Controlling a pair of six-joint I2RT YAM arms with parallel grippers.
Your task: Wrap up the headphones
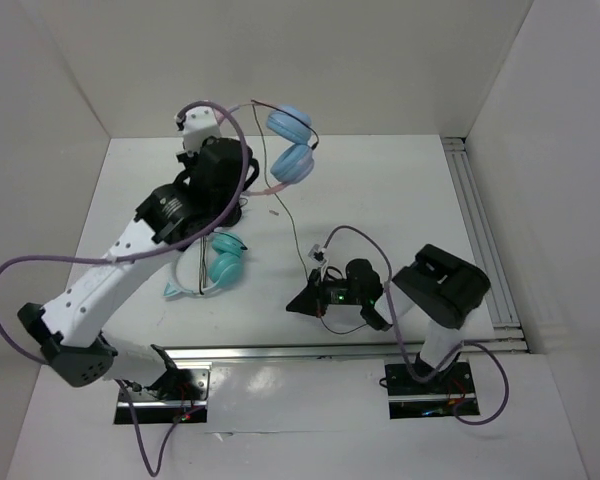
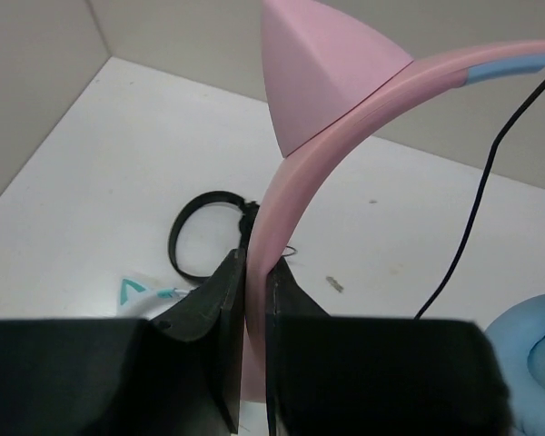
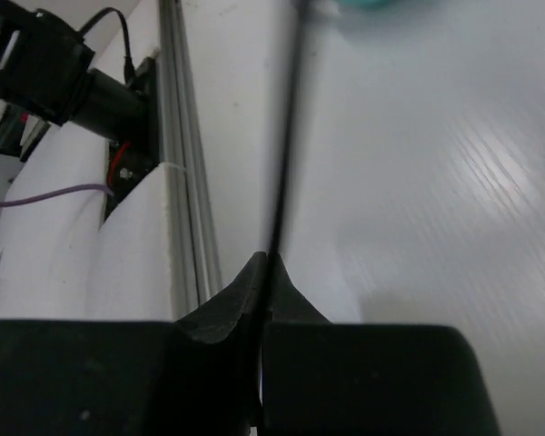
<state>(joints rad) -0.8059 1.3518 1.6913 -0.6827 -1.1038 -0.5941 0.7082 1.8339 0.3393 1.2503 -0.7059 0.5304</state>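
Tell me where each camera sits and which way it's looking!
Top camera: above and behind the arms, looking down on the white table; both arms show, with their bases nearest.
Left wrist camera: on the left arm, looking along the left gripper, which clamps the pink headband of the headphones, toward the table and wall.
Right wrist camera: on the right arm, low over the table, looking along the right gripper, which pinches the cable.
Shared: the top and left wrist views both show the headband and cable.
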